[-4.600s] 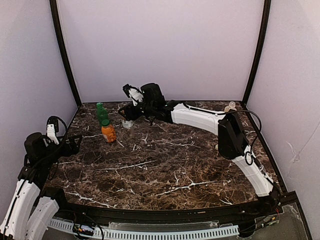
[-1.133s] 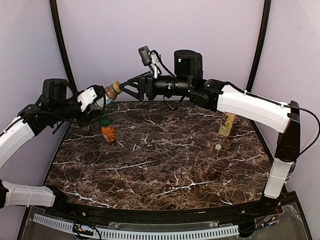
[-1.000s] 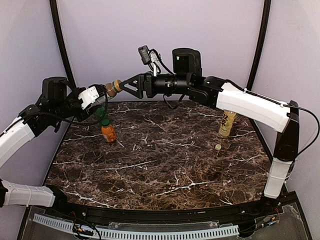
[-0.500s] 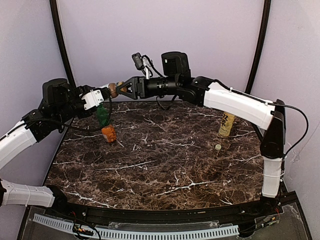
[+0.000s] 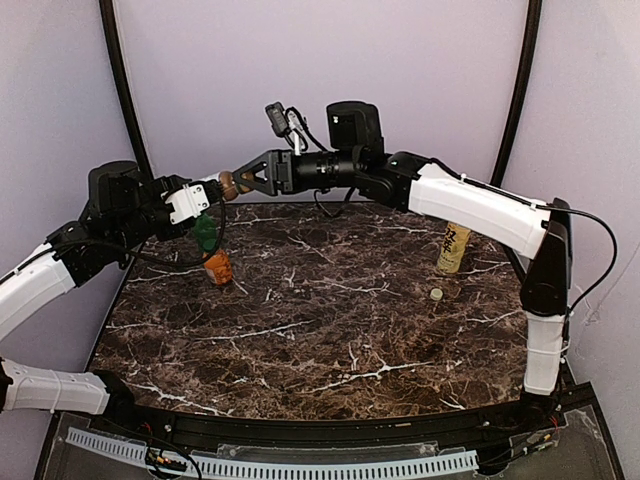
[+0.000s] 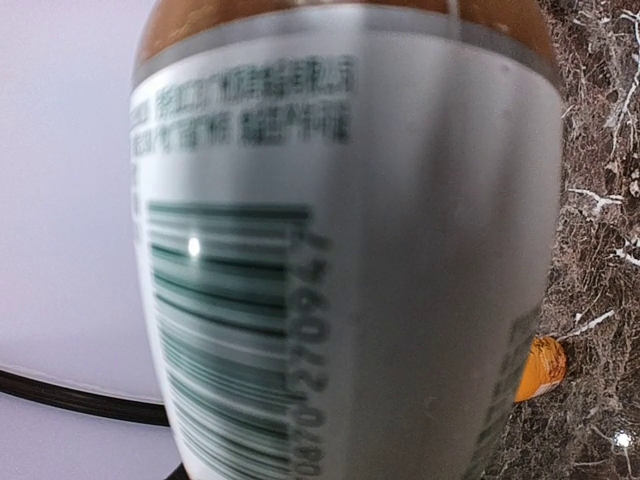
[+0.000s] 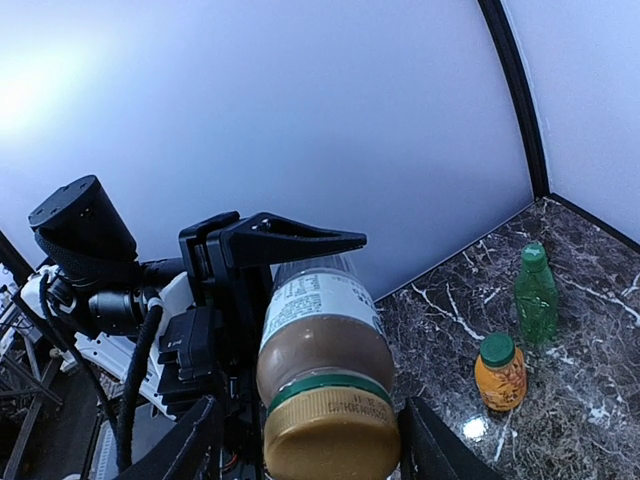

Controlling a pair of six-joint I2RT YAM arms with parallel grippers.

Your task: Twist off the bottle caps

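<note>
Brown bottle [image 7: 320,330] sits clamped in the left claw [image 5: 212,187], its gold cap [image 7: 330,435] between the right claw's [image 5: 238,183] parted fingers.

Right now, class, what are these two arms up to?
The left gripper holds the brown bottle up in the air, roughly level. The right gripper brackets its cap, with a gap showing on one side, so it is not yet gripped. A loose cap lies beside the yellow bottle. The orange bottle and the green bottle stand capped.

Lab booth: marble tabletop [image 5: 330,320], plain lilac walls [image 5: 330,90]
</note>
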